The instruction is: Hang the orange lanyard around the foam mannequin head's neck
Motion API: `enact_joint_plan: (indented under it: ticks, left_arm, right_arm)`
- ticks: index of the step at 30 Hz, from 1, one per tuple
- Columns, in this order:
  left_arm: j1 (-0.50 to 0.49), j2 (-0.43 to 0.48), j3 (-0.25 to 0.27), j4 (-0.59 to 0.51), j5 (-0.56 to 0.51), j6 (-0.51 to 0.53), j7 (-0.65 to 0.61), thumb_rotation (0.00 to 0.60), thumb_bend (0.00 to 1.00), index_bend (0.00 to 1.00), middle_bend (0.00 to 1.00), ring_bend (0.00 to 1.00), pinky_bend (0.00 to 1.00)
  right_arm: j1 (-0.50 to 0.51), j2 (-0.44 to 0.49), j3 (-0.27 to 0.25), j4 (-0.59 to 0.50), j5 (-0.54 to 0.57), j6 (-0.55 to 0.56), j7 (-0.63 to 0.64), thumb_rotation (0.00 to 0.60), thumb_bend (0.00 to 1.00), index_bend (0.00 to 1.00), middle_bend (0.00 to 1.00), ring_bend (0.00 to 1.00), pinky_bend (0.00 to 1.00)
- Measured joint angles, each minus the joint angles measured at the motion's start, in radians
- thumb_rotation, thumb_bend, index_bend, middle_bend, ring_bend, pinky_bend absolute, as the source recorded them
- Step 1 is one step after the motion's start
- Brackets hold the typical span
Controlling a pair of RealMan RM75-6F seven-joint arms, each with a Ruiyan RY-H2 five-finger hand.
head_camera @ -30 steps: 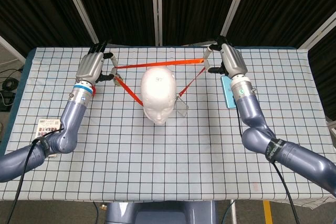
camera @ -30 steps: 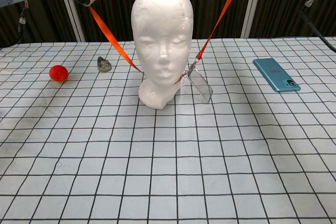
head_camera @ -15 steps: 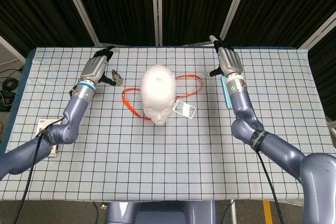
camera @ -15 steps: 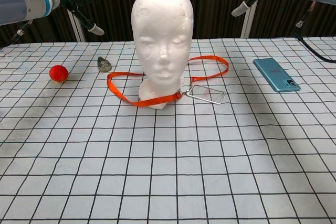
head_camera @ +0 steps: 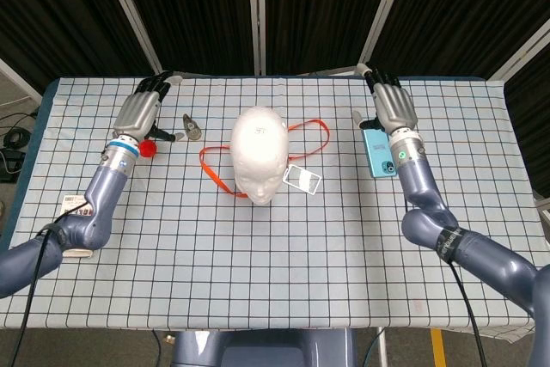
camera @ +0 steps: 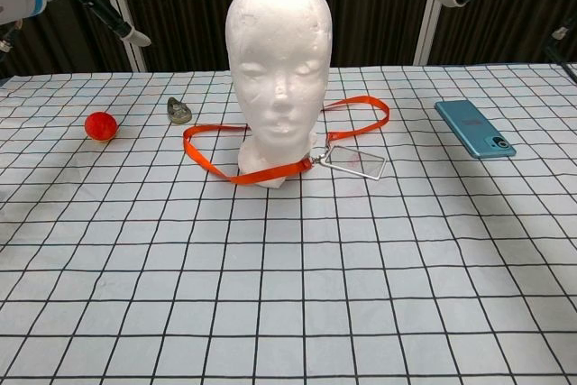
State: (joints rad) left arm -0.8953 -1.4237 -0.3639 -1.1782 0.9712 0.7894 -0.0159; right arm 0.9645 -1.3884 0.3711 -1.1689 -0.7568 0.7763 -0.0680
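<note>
While the orange lanyard [camera: 287, 138] lies looped around the foam mannequin head [camera: 277, 60] on the worktop [camera: 297, 295], left hand [head_camera: 137, 111] and right hand [head_camera: 394, 107] hover spread, empty.

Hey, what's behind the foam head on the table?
Behind the foam head, the orange lanyard loops round its base on the table; the head view shows the strap emerging at both sides. The stretch directly behind the neck is hidden by the head.
</note>
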Motion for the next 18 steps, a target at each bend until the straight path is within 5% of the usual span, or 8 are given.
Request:
enact_joint_plan:
  ticks: [8, 18]
  left_arm:
    - [0.144, 0.150, 0.063, -0.285, 0.045, 0.218, 0.122, 0.600, 0.00, 0.00, 0.00, 0.00, 0.00]
    - [0.400, 0.278, 0.218, -0.580, 0.117, 0.529, 0.305, 0.600, 0.00, 0.00, 0.00, 0.00, 0.00]
  right_arm:
    - [-0.174, 0.210, -0.063, -0.266, -0.160, 0.059, 0.073, 0.600, 0.82, 0.09, 0.00, 0.00, 0.00]
    - [-0.291, 0.256, -0.185, -0.342, -0.418, 0.092, 0.173, 0.600, 0.98, 0.17, 0.05, 0.00, 0.00]
